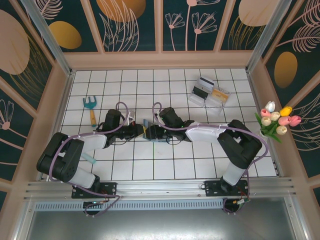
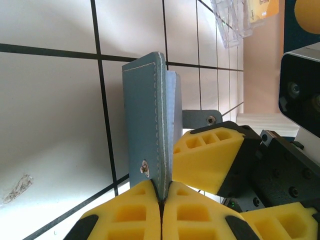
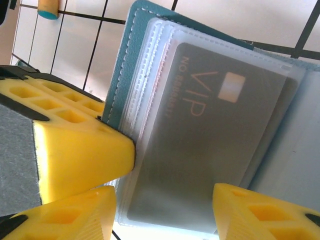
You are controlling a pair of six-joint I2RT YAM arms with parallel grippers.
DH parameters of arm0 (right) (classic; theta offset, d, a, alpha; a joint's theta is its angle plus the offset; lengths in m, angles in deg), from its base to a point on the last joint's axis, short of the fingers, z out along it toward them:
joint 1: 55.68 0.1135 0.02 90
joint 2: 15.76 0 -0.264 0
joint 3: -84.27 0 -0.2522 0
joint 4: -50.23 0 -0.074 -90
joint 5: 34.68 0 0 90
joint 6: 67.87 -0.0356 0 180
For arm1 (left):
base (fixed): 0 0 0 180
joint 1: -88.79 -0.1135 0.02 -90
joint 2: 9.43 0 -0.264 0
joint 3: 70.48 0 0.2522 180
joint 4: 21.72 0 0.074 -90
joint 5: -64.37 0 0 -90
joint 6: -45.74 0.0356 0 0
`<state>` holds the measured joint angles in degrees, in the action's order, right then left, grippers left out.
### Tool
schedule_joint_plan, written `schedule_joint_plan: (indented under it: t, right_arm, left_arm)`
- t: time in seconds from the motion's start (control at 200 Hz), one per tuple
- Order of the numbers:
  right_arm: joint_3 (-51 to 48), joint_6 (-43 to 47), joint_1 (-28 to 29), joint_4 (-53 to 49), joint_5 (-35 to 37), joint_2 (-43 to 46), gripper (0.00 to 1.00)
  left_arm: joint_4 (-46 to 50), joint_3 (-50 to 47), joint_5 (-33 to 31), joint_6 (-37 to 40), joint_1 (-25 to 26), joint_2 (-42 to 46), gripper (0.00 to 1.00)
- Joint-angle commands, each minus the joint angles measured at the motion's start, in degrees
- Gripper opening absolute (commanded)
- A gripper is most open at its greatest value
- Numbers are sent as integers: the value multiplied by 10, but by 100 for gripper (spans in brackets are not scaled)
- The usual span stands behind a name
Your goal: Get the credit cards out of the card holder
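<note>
The teal-blue card holder [image 1: 145, 123] is held off the tiles mid-table between both arms. My left gripper [image 2: 161, 192] is shut on the edge of its cover [image 2: 145, 125]; in the top view this gripper [image 1: 139, 131] comes in from the left. In the right wrist view the holder [image 3: 125, 60] is spread open, showing clear sleeves and a grey VIP card [image 3: 210, 145] inside one. My right gripper [image 3: 165, 212] is open, one finger on each side of that sleeve's lower end. A greyish striped card [image 1: 205, 82] and a yellow-orange card [image 1: 219, 93] lie in the clear tray.
The clear plastic tray [image 1: 209, 101] stands at the back right. A teal hand fork with a wooden handle [image 1: 91, 107] lies at the left. Tulips [image 1: 277, 119] sit by the right wall. Wooden walls ring the tiled floor.
</note>
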<state>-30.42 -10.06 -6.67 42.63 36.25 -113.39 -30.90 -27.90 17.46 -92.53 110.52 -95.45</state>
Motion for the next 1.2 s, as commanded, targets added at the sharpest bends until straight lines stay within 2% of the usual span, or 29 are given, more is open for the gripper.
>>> schedule_joint_plan:
  t: [0.0, 0.125, 0.28, 0.631, 1.196]
  right_arm:
    - [-12, 11, 6, 61, -37, -12, 56]
    - [-12, 14, 6, 50, -16, -15, 50]
    - [-6, 22, 6, 11, 24, -24, 49]
    - [3, 22, 6, -59, 105, -18, 48]
    - [8, -13, 6, -96, 154, 29, 49]
  left_arm:
    - [-30, 8, 23, -6, 4, 4, 0]
    - [-32, 7, 22, -5, 4, 6, 0]
    - [-33, 6, 22, -8, 4, 6, 0]
    - [1, 14, 5, 10, 4, 5, 0]
    - [67, 37, -27, 48, 4, -8, 0]
